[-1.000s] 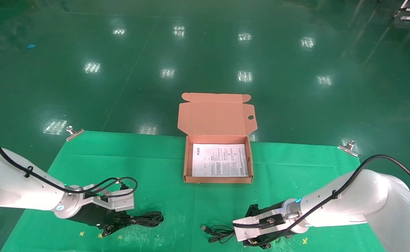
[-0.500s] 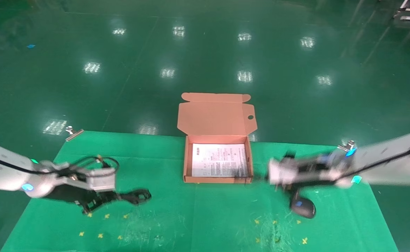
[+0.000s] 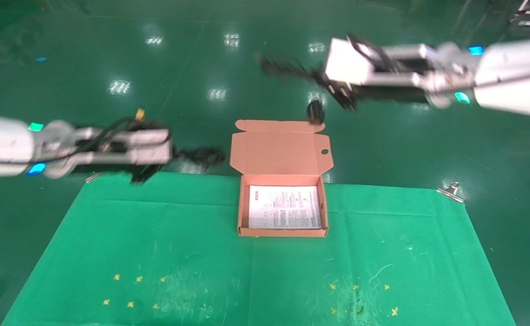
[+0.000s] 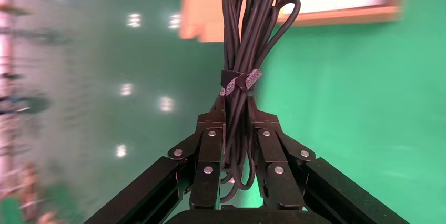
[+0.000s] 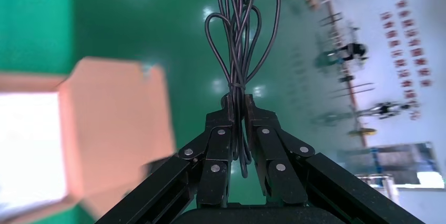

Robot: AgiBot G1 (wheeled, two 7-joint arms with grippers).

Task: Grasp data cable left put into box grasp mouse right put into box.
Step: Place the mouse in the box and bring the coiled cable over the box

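The salmon-orange box (image 3: pixel 283 232) lies open on the mat's far middle, a white sheet inside and its lid (image 3: pixel 278 151) folded back. My left gripper (image 3: pixel 176 155) is raised to the left of the lid and shut on the data cable (image 3: pixel 201 156). In the left wrist view the jaws (image 4: pixel 235 103) pinch the thick tied bundle (image 4: pixel 250 34). My right gripper (image 3: pixel 326 81) is high beyond the box, shut on the mouse's thin looped cord (image 5: pixel 239 40), with the gripper (image 5: pixel 237 100) closed on it. The mouse (image 3: pixel 314 112) hangs by the cord over the lid's far edge.
A green mat (image 3: pixel 156 235) covers the table, held by metal clips at its far left (image 3: pixel 93 176) and far right (image 3: pixel 450 190) corners. Small yellow marks (image 3: pixel 129 290) dot its near part. Shiny green floor lies beyond.
Both arms have risen off the mat. The left carried the data cable up beside the lid. The right swung up and back, the mouse now dangling by its cord.
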